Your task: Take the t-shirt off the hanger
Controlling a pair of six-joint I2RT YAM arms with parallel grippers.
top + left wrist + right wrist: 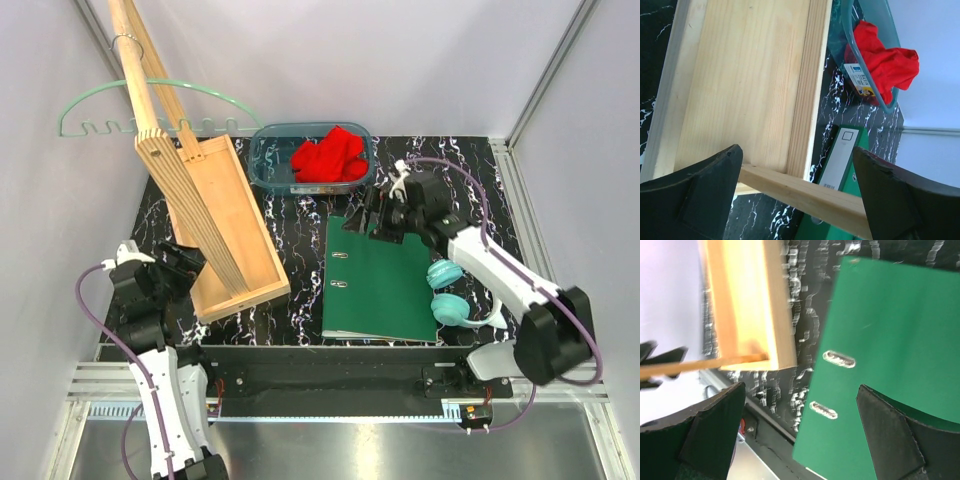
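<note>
T-shirt [328,156] is lying bunched in the clear bin [262,170], upper centre of the top view | hanger [84,98] is hanging bare on the wooden stand [190,200], upper left | I'm seeing the left pincer [796,152] gaping wide, gripping nothing | right pincer [801,389] is gaping wide over the green binder [900,325], holding nothing

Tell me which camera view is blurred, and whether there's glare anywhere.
Right wrist view: smeared, the veined table streaks and the slots in the green binder look soft. Left wrist view: sharp on the wooden tray. Top external view: crisp and evenly lit, with a bright sheen on the metal sill.
</note>
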